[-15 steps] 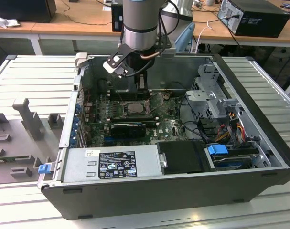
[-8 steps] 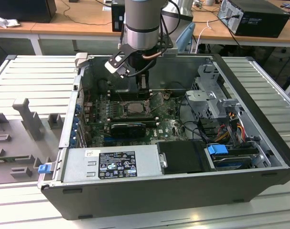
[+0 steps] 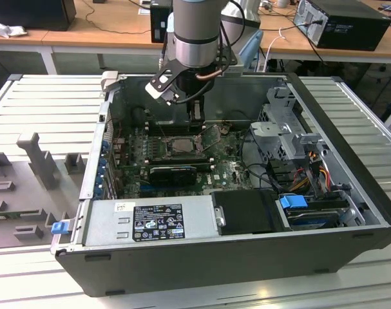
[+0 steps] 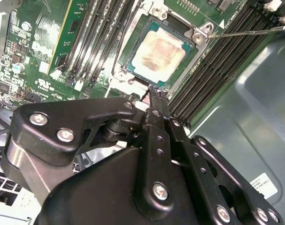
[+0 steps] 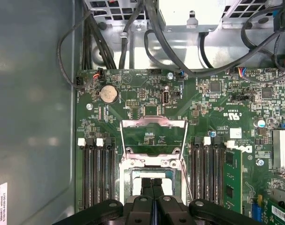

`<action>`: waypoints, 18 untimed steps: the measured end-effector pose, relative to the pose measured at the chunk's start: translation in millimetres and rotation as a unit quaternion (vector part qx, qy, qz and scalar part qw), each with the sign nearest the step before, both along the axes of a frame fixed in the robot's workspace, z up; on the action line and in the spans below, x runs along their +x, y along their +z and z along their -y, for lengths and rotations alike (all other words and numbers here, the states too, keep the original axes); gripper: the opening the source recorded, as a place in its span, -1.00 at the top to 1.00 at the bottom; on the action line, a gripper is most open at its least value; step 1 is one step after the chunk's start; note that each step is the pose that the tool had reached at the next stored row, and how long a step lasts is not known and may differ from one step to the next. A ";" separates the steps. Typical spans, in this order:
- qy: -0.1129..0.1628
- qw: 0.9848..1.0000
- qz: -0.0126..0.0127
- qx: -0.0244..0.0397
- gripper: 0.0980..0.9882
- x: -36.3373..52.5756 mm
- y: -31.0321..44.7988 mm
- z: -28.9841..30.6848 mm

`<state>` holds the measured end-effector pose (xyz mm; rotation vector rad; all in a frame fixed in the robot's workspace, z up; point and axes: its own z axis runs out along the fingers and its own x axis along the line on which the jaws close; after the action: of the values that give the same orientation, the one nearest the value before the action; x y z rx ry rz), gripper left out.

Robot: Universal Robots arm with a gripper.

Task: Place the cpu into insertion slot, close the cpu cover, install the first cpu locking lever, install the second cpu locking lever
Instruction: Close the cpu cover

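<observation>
The cpu [image 4: 161,51], a pale silver square, lies flat in the insertion slot [image 4: 198,35] on the green board. The exterior view has the slot [image 3: 182,145] mid-board inside the open case. The cpu cover [image 5: 154,124], a thin silver frame with a square window, stands swung up and open beyond the slot [image 5: 151,162]. My gripper [image 4: 154,90] is shut, its black fingertips pressed together at the slot's near edge, just off the cpu. It also hangs over the slot in the first wrist view [image 5: 152,185] and the exterior view [image 3: 195,119]. A thin locking lever [image 4: 245,33] sticks out sideways, unlatched.
Long black memory slots [image 5: 97,173] flank the socket on both sides. A black expansion card [image 3: 172,172] lies just in front of it. Cables [image 5: 180,56] run along the drive cage, and the power supply [image 3: 150,222] and drive cage [image 3: 285,129] crowd the case.
</observation>
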<state>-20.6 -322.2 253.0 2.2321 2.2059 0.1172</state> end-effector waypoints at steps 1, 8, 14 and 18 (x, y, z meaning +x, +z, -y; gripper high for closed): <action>0.000 1.000 0.000 0.000 0.98 0.0 0.9 0.0; 0.000 1.000 0.000 0.000 0.98 0.2 4.8 0.0; 0.000 1.000 0.000 0.000 0.98 2.5 6.5 0.0; 0.000 1.000 0.000 0.000 0.98 8.8 6.6 0.0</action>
<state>-11.8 -322.3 259.6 2.2324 2.2063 0.1171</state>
